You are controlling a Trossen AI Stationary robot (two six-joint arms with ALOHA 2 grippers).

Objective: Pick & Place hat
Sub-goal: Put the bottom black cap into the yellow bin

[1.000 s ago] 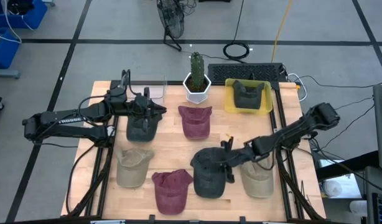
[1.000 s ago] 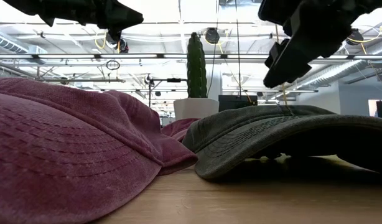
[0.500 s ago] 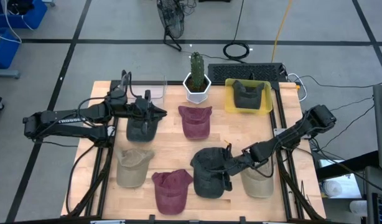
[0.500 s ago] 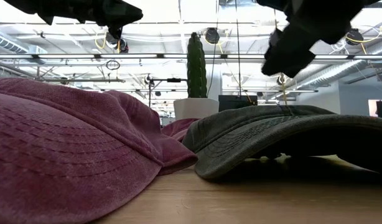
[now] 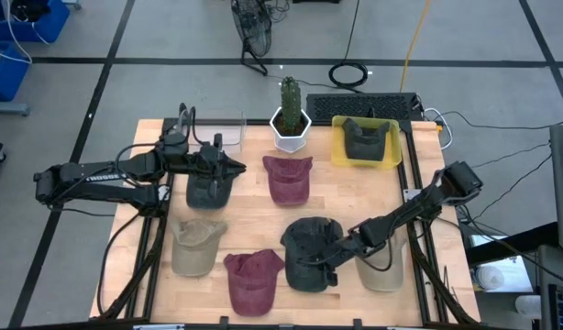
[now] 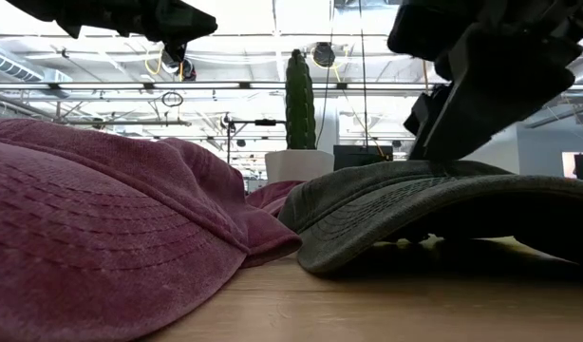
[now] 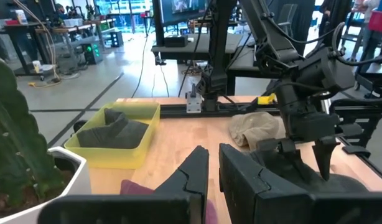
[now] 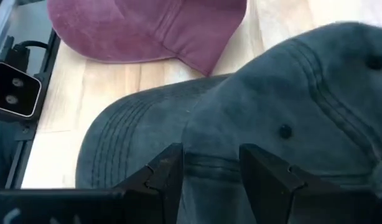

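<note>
Although several caps lie on the table (image 5: 254,202), the one in hand now is the dark grey hat (image 5: 307,252), which rests flat on the wood near the front edge, between a maroon cap (image 5: 252,280) and a tan cap (image 5: 380,266). It looks like soft washed cotton: light, limp in the crown, only the brim a little stiff. I judge it will fold and sag when lifted, so a pinch on loose cloth alone may slip. A better hold is probably at the seam where crown and brim meet, or on a thick fold of the crown.

Directly over this hat is the right hand (image 5: 329,259). In its wrist view the two fingers (image 8: 163,174) stand apart, with the grey cloth of the crown showing between them, so the hand is open and grips nothing yet. In the low view it hangs just above the top of the hat.

Further away, a yellow tray (image 5: 341,151) at the back of the table already holds one dark cap. A cactus pot (image 5: 290,128) stands beside it. The tray is likely the goal, but this is my guess.

At the far side, the left hand (image 5: 234,166) waits above another dark cap (image 5: 209,188), fingers nearly together and empty.
</note>
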